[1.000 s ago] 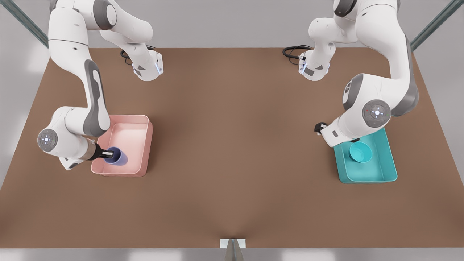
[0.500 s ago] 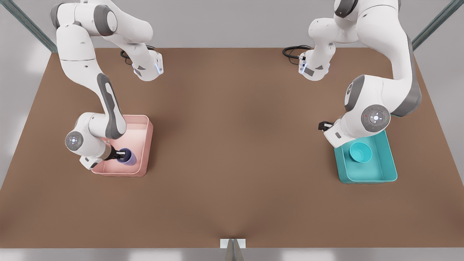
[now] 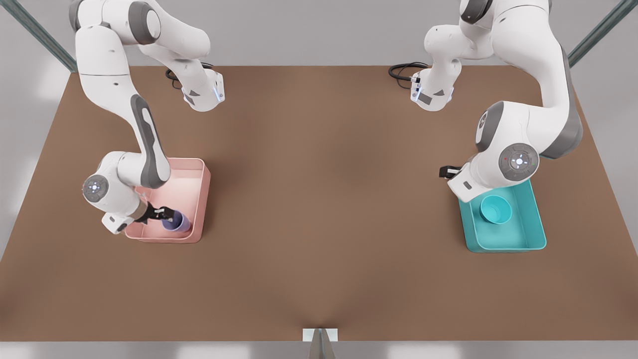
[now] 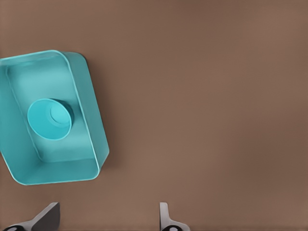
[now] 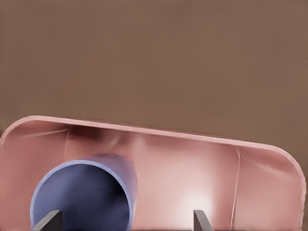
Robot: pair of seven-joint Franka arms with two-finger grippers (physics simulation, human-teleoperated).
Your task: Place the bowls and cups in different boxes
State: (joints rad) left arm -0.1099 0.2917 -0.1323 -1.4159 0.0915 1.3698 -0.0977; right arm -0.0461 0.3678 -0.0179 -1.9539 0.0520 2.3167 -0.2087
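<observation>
The lavender cup [image 3: 176, 222] lies tilted in the near corner of the pink box [image 3: 195, 172], at the front view's left. Its dark mouth [image 5: 82, 202] faces my right gripper [image 3: 163, 215]. That gripper [image 5: 125, 222] is open inside the box: one finger is in front of the cup's mouth, the other well clear of it. At the front view's right, the teal bowl [image 3: 495, 209] sits upright in the teal box [image 3: 503, 243]. My left gripper [image 4: 106, 220] hovers open and empty above the table, beside the teal box [image 4: 91, 115] and bowl [image 4: 49, 118].
Both boxes stand on a wide brown table [image 3: 319, 199]. Black cables [image 3: 401, 72] lie near the arm bases at the back edge. A small metal bracket [image 3: 320, 335] sits at the middle of the front edge.
My right gripper carried the cup down into the pink box and opened; the cup now rests tilted there. The left arm drifted slightly toward the teal box.
</observation>
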